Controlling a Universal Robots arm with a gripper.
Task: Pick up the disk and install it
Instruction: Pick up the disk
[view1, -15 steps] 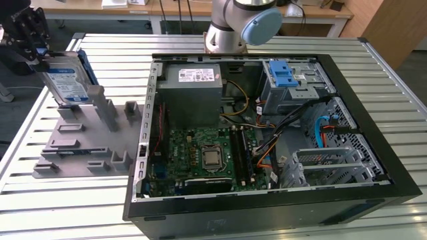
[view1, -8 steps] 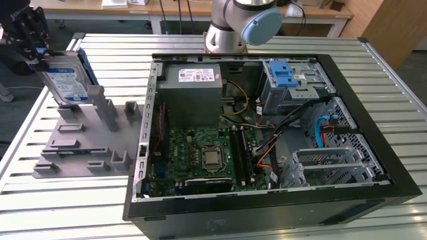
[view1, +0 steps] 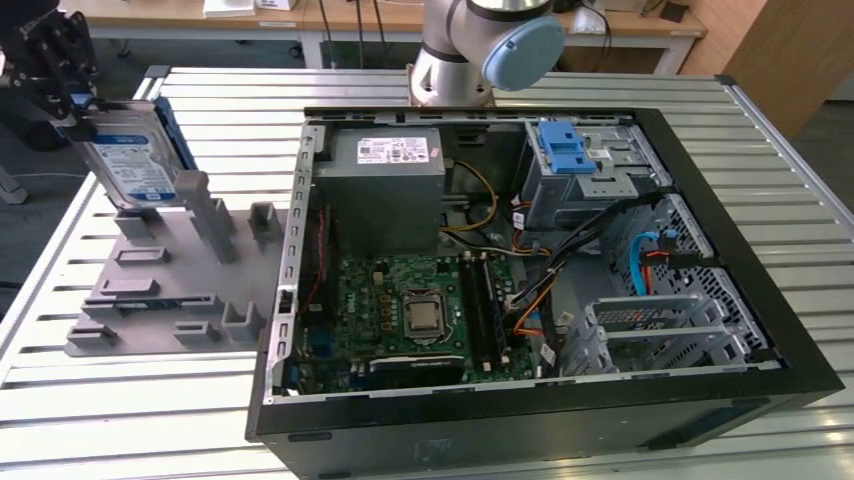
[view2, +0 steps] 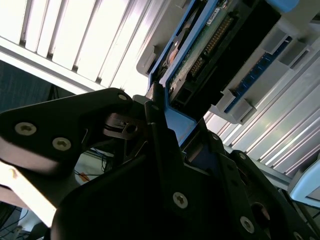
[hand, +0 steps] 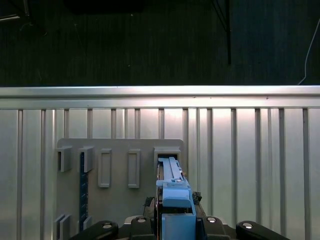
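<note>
- Disk (view1: 134, 165), silver with a blue frame, stands upright on edge at the exterior view's far left, label facing that view's camera.
- Gripper (view1: 78, 108) has its black fingers (view2: 156, 117) clamped on the blue frame at the top edge.
- Its lower edge sits at a slot of the grey holder block (view1: 160, 290); I can't tell whether it has cleared the slot.
- Holder block lies on the slatted metal table (view1: 134, 420).
- Open computer case (view1: 534, 440) sits just beside the block, with its blue-latched drive cage (view1: 574, 150) at the far corner.
</note>
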